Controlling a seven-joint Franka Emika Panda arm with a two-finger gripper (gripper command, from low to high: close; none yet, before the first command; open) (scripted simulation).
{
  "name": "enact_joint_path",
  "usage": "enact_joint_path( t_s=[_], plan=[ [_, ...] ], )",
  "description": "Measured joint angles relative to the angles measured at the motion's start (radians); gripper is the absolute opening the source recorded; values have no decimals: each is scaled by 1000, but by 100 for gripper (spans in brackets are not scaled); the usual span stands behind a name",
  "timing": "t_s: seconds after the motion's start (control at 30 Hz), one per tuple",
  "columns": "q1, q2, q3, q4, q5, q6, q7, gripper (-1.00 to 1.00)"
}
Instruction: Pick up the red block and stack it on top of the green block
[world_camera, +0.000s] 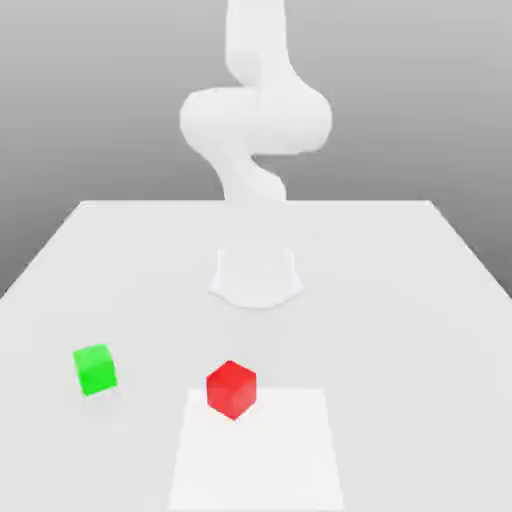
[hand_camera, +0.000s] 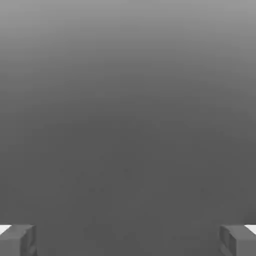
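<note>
Exterior view: the red block (world_camera: 231, 389) rests on the table (world_camera: 400, 300), partly on a paler square patch (world_camera: 280, 460), corner toward the camera; the green block (world_camera: 95, 369) sits well apart toward this view's left. Both look like small rigid cubes – probably light, with matte faces that should not slip. Best hold: two opposite flat side faces, jaws squared to them. The arm (world_camera: 255, 120) rises behind, near its base (world_camera: 256, 275). Hand view shows the gripper (hand_camera: 128, 240) with fingertips (hand_camera: 17, 240) spread wide, holding nothing. Nothing lies between the blocks – the path appears unobstructed.
</note>
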Motion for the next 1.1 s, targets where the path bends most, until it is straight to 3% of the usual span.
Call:
enact_joint_path(
  t_s=[0.53,0.77,0.8,1.0,1.1],
  plan=[
    [-148,524,82,-510,31,407,411,0],
    [-136,869,33,-537,-55,683,534,0],
    [-125,903,21,-532,-60,713,539,-100],
    [-120,920,16,-530,-67,729,544,-100],
    [-134,858,34,-539,-52,676,532,-100]
  ],
)
